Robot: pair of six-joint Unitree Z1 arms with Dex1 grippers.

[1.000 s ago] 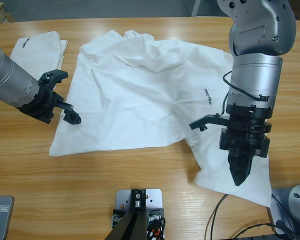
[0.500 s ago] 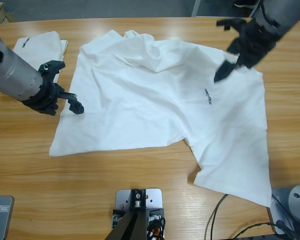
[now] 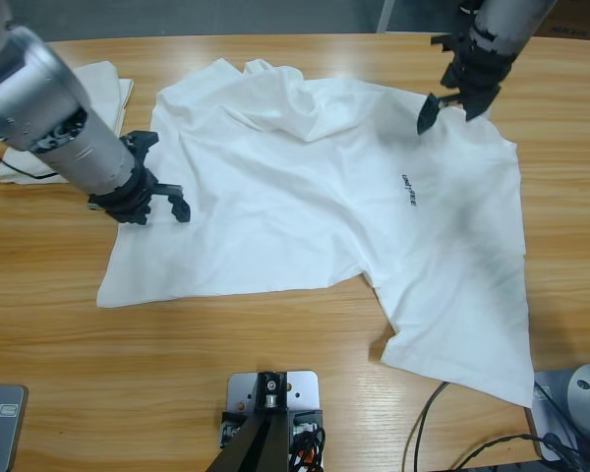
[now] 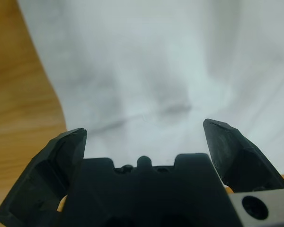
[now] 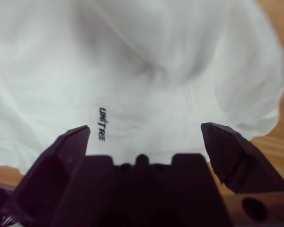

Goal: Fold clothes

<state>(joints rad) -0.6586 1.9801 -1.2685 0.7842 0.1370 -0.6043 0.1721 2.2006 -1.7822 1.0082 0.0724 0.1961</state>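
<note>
White T-shirt [image 3: 315, 206] lay spread and rumpled across the middle of the wooden table [image 3: 177, 393], its long axis running left–right, black lettering mark [image 3: 409, 189] toward the right half. A second white T-shirt [image 3: 98, 84], already folded, sat at the far left corner, partly hidden by the left arm.

Left gripper [image 3: 155, 197] was over the shirt's left edge, jaws spread, nothing between them; left wrist view showed cloth directly ahead and bare wood to one side, so the hem lay just beside the jaws. Right gripper [image 3: 450, 93] hung over the shirt's upper right edge, jaws likewise spread and empty; right wrist view looked down across the lettering.

Judgement: each arm stood at its own end of the shirt; the left was nearer to a graspable edge.
</note>
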